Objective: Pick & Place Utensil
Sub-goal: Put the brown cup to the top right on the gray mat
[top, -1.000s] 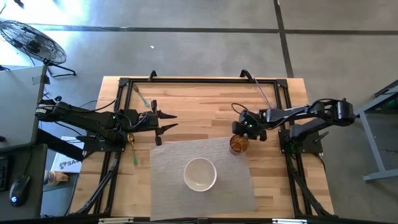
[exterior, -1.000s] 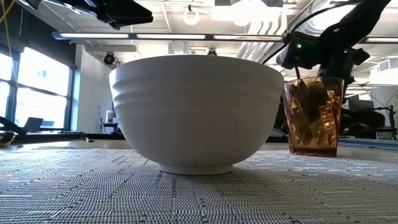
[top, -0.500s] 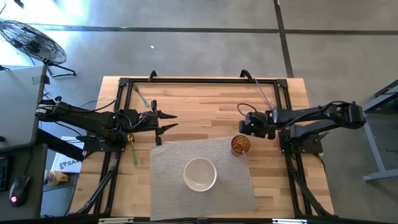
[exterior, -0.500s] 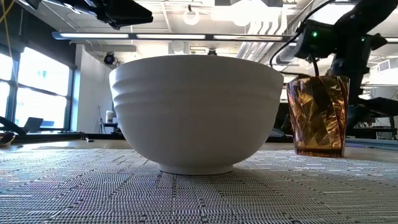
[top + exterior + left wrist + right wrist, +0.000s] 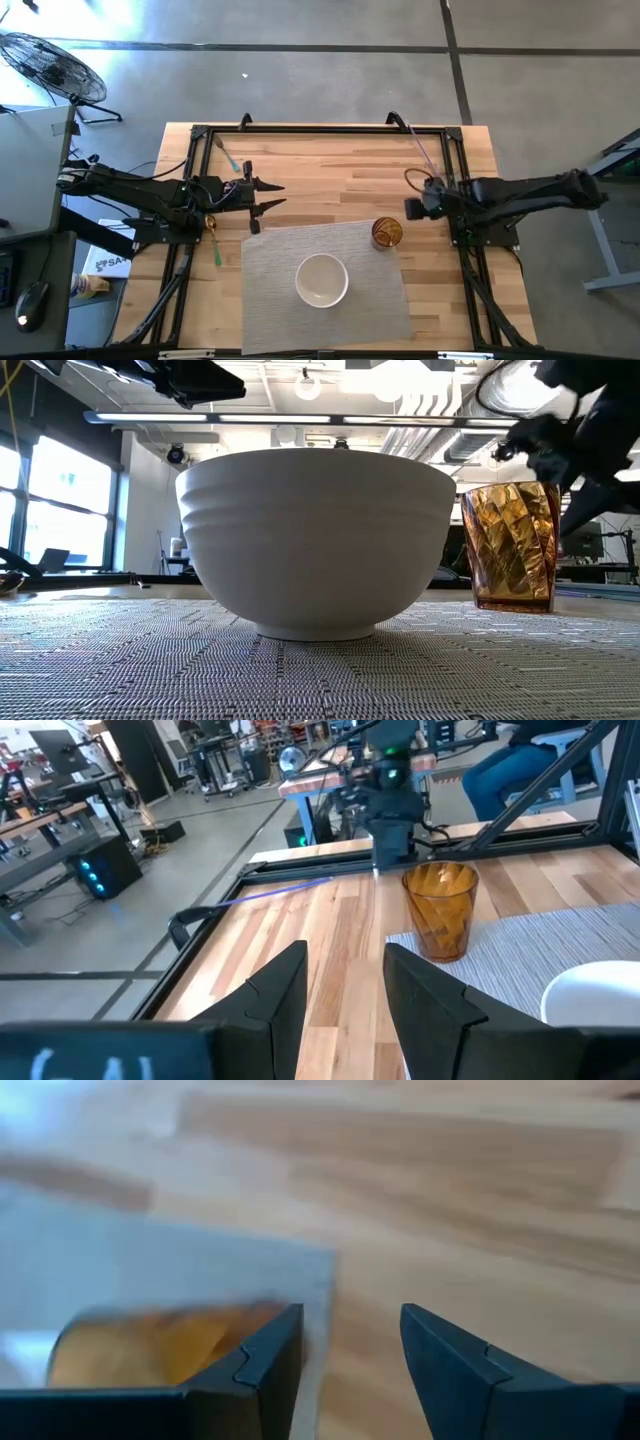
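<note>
Right pincer [image 5: 416,207]: fingers parted with nothing between them, hovering above the bare wood just beside the amber tumbler [image 5: 386,232], on the side away from the bowl.
Left pincer [image 5: 268,196]: parted and holding nothing, waiting over the left half of the table [image 5: 320,165], near the placemat's far corner.
Utensils: a green-handled utensil [image 5: 217,243] lies along the left frame rail; a second green one [image 5: 229,157] and a purple one [image 5: 424,150] lie near the far corners. Which is wanted cannot be told.
Tumbler: upright on the corner of the grey woven placemat [image 5: 330,285]; what it holds is unclear.
Bowl: white bowl [image 5: 321,279] at mid-mat, well apart from both pincers.
Handling: these utensils look thin, light, stiff and probably slick; lying flat, one is best pinched across mid-handle.
Risk: the handle may pivot if gripped off-centre.
</note>
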Tool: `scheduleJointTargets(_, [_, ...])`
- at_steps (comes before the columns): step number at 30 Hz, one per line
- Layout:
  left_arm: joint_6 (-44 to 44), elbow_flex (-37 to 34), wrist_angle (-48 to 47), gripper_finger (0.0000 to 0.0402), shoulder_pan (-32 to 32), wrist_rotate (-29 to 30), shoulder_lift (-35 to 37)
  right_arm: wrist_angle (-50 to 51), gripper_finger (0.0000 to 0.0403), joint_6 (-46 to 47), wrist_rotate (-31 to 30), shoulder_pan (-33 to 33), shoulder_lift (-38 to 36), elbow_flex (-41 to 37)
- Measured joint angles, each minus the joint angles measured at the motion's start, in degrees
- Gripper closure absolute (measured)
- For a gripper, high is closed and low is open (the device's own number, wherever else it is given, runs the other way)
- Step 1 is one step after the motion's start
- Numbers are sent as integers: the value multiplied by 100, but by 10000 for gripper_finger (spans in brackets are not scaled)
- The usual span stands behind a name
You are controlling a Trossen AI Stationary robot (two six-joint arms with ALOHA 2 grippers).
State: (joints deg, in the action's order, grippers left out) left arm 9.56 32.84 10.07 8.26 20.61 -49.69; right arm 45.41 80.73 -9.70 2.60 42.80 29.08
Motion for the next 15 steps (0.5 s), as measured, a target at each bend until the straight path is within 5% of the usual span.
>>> scheduleJointTargets(10, [1, 0, 28, 270, 1, 20, -1, -148, 256, 327, -229, 2385, 800, 11])
scheduleJointTargets(15, [-81, 0, 155, 270, 0, 17, -2, -481, 258, -327, -696, 3263, 1394, 11])
